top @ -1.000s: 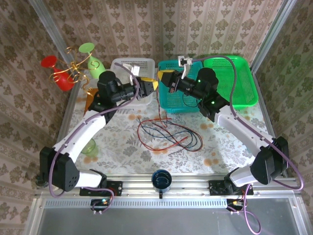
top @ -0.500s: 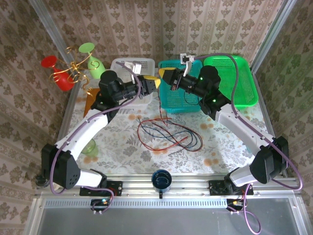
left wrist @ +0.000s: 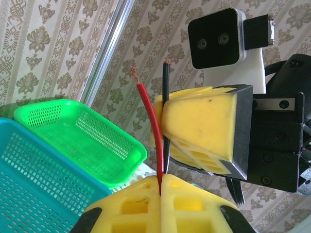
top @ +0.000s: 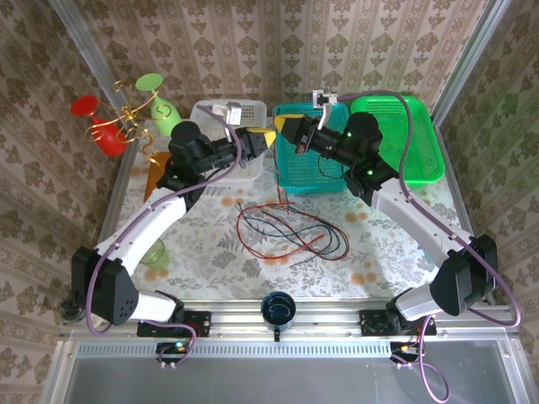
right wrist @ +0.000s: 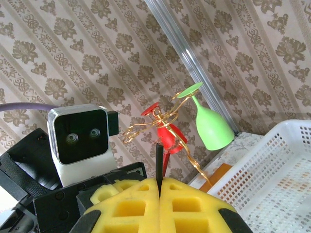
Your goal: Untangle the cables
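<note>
Red, black and teal cables [top: 286, 231] lie in loose loops on the floral table, with strands rising toward the raised grippers. My left gripper [top: 263, 140] is held high and shut on the red cable [left wrist: 148, 115], whose bare end sticks up between the yellow pads [left wrist: 131, 206]. Facing it, almost tip to tip, my right gripper [top: 283, 129] is shut on the black cable [right wrist: 159, 162], a short stub standing out of its pads [right wrist: 184, 206]. In the left wrist view the black cable [left wrist: 165, 111] runs alongside the red one, against the right gripper's yellow finger [left wrist: 204, 121].
Behind the grippers stand a white basket [top: 221, 114], a teal basket [top: 313, 172] and a green tray [top: 413, 143]. Red and green goblets on a gold wire stand [top: 126, 114] sit at the far left. A dark blue cup [top: 278, 310] is at the near edge.
The left gripper has closed on the red cable and moved slightly up. The right gripper stayed shut and shifted a little right and up.
</note>
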Motion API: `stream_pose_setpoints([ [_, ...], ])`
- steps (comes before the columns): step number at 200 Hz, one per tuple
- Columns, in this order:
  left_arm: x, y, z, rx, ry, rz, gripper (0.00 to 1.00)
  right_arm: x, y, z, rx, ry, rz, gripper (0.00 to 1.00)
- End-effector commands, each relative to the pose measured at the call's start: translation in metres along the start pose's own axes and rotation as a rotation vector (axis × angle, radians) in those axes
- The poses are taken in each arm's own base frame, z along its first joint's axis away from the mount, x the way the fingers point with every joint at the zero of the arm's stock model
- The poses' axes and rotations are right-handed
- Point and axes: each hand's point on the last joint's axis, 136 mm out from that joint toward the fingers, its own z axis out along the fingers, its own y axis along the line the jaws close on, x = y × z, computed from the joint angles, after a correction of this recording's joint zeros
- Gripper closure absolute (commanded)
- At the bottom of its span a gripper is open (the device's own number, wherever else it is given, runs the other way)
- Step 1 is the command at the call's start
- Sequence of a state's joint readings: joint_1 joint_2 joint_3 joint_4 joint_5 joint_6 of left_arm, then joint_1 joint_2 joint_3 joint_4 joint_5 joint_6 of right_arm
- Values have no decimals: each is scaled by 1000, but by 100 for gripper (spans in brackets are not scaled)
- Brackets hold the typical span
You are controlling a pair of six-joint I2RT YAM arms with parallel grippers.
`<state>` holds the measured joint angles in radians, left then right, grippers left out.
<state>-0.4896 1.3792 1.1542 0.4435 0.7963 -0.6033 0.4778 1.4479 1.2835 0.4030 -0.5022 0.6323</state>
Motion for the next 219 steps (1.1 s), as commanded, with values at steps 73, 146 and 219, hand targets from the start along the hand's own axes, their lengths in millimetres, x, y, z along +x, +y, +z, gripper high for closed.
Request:
stream_pose_setpoints([
  [73,-25,15,-22,-197,-163,133,100,-4,-14,-16,77,-24,-22,100],
  [146,-56,-19,-34,-464,-118,401,100,-52,-1,-60,271,-176,-200,100],
  [219,-93,-5,-65,-748,-203,486,100,-93,2,-102,477,-300,-345,100],
])
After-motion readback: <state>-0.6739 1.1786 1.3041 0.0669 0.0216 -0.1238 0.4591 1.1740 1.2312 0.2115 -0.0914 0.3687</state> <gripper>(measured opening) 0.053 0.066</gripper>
